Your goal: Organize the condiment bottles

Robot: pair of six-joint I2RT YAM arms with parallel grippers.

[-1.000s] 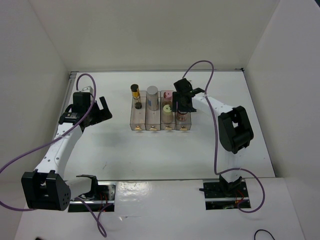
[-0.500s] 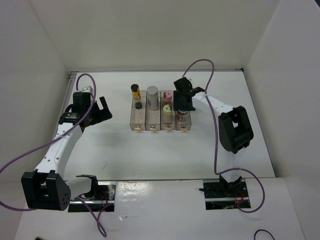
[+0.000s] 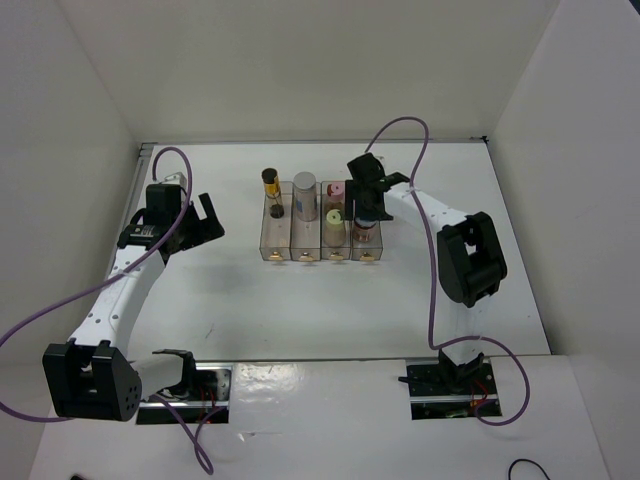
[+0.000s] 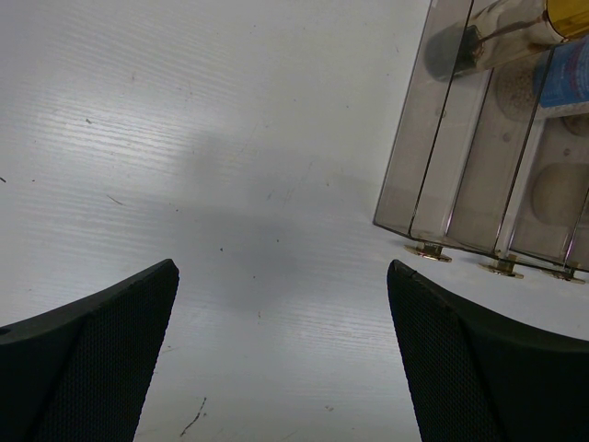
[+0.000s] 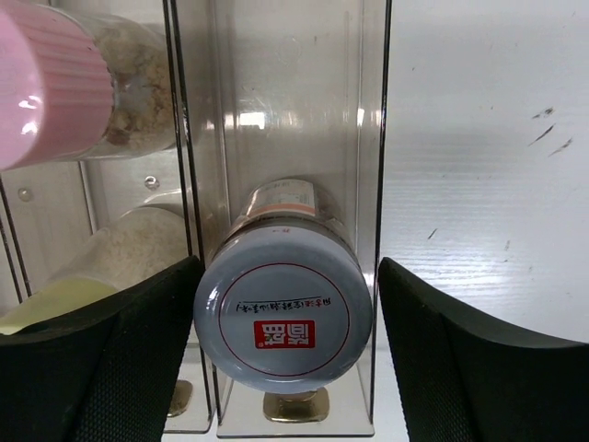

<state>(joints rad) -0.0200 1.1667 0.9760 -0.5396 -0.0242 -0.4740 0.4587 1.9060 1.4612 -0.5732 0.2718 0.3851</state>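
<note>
- At lower centre of the right wrist view, the right pincer (image 5: 289,276) is spread, straddling the reddish-brown jar (image 5: 282,327), which stands in the rightmost clear bin (image 5: 370,138); contact unclear.
- Left pincer (image 4: 281,276) gapes wide over the bench (image 4: 184,138), holding nothing.

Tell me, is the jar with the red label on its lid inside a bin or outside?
Inside. The jar stands upright between the clear walls of the end bin, lid toward the camera.

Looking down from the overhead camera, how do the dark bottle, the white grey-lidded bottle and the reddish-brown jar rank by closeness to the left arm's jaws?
1. dark bottle, at the row's far left.
2. white grey-lidded bottle, second from the left.
3. reddish-brown jar, at the row's right end.
</note>
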